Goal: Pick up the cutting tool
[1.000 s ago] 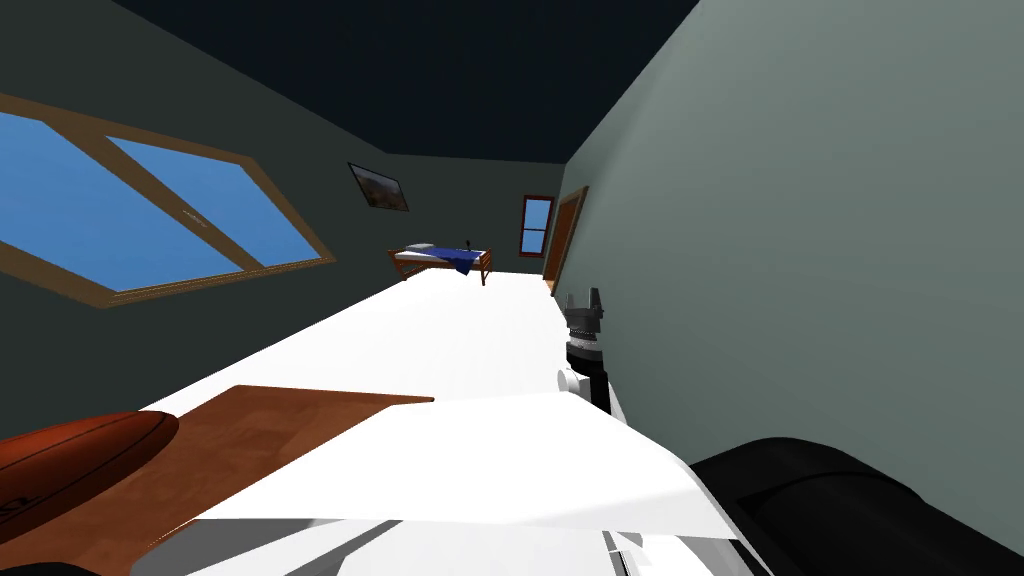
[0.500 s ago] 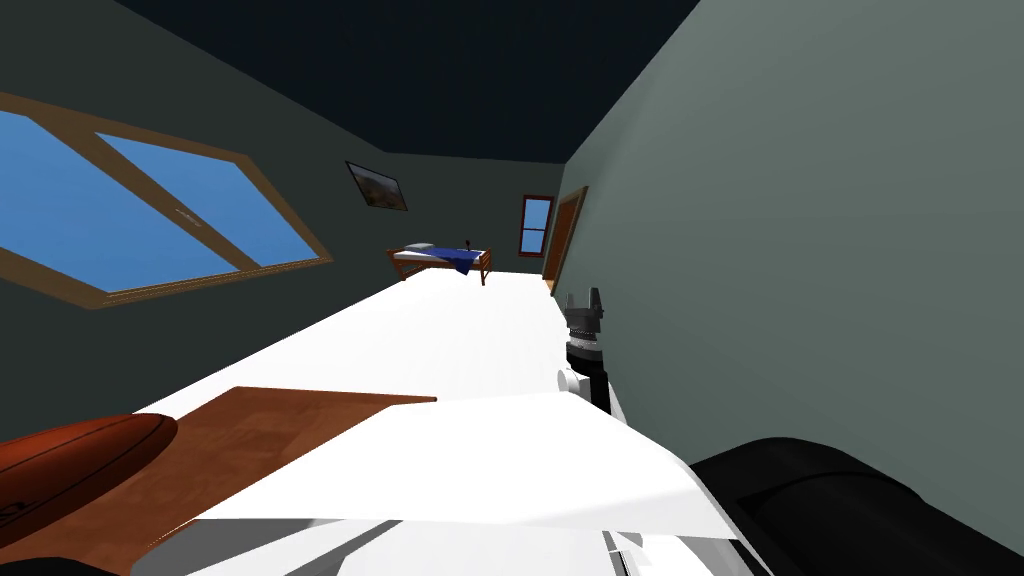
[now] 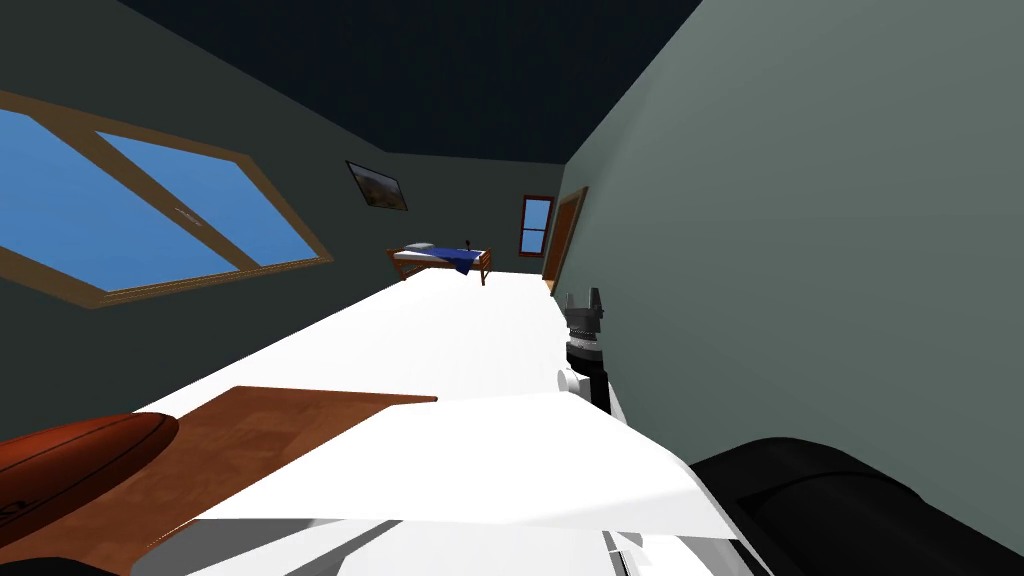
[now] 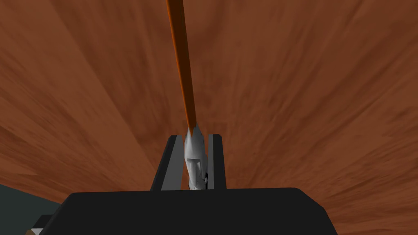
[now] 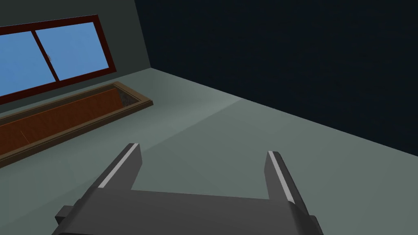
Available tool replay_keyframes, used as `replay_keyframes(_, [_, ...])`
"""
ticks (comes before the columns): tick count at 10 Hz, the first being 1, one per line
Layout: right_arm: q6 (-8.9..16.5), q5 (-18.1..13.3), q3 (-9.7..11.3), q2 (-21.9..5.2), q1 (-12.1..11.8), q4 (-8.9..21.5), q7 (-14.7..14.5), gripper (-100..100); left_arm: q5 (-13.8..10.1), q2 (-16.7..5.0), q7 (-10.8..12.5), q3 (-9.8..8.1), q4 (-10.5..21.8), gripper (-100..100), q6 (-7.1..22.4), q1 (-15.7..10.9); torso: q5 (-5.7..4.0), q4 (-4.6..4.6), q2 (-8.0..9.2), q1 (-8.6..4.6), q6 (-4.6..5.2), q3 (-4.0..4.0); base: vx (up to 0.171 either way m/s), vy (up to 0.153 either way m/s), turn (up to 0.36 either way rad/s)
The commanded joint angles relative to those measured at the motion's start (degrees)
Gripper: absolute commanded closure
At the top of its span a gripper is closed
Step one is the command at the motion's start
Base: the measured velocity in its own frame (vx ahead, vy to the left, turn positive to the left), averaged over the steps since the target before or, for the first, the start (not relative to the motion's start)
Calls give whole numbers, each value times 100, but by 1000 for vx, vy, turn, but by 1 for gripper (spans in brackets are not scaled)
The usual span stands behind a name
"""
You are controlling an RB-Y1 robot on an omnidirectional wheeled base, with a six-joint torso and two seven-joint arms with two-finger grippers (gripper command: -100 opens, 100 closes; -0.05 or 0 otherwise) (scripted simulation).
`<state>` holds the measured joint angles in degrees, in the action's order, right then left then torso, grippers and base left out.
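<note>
Our left gripper (image 4: 196, 136) pinches the tool (image 4: 181, 61) by its grey end, with the long orange part reaching out ahead over the brown table (image 4: 306, 102). We judge the grasp made and the lift next: a straight raise, grip firm. Our right gripper (image 5: 204, 157) hangs spread, idle.

The cutting tool (image 4: 181, 61), a thin orange shaft with a pale grey end, is clamped in the left pincer (image 4: 196, 137).
</note>
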<state>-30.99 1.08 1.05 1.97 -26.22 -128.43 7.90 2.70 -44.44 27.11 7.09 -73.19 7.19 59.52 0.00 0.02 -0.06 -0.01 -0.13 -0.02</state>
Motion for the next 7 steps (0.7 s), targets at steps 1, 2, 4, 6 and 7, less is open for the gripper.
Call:
replay_keyframes(1, [0,0,0,0,0,0,0,0,0,0,0,0,0,100,0,0,0,0,0,0,0,0,0,0,0])
replay_keyframes(2, [0,0,0,0,0,0,0,0,0,0,0,0,0,0,0,0,0,0,0,0,0,0,0,0,0])
replay_keyframes(4, [0,0,0,0,0,0,0,0,-12,-221,169,-31,-309,100,35,263,-4,-1,-1,-12,-2,-1,8,-40,36])
replay_keyframes(6, [0,0,0,1,0,0,0,0,-32,-267,188,-15,-306,100,30,263,-6,-2,-6,-26,-1,-4,12,-40,13])
replay_keyframes(7, [0,0,0,0,0,0,0,0,-33,-274,200,-14,-315,0,32,268,-4,-1,-5,-16,-1,-3,1,-5,0])
